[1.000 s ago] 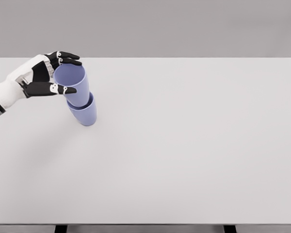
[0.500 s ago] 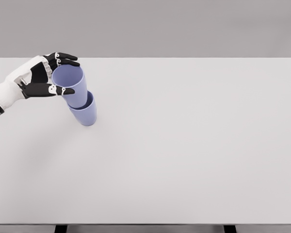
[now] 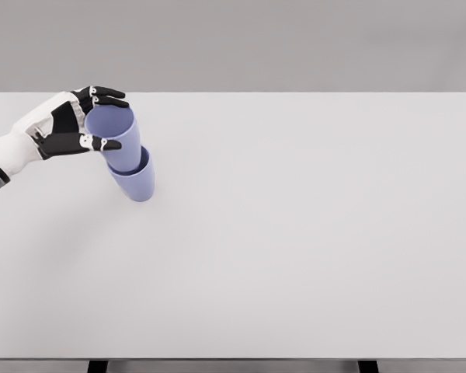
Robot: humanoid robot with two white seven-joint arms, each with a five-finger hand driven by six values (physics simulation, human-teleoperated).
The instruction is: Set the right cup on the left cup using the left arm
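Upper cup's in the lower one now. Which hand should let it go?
Left. The left hand is around the upper cup, nested in the lower cup; the right hand isn't in view.

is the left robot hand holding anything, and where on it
The left robot hand grips the upper blue cup near its rim; that cup sits nested in the lower blue cup.

**Matt plastics on a matt top**

On my screen the upper cup, at the upper left of the frame, looks like smooth lilac plastic with a dull, even finish and no sharp highlights. The lower cup beneath it reads as the same matt plastic. My left hand shows smooth white shell panels with a soft sheen, and its black fingers look like satin plastic or rubber; I cannot tell which. The table is a pale, flat, unreflective surface.
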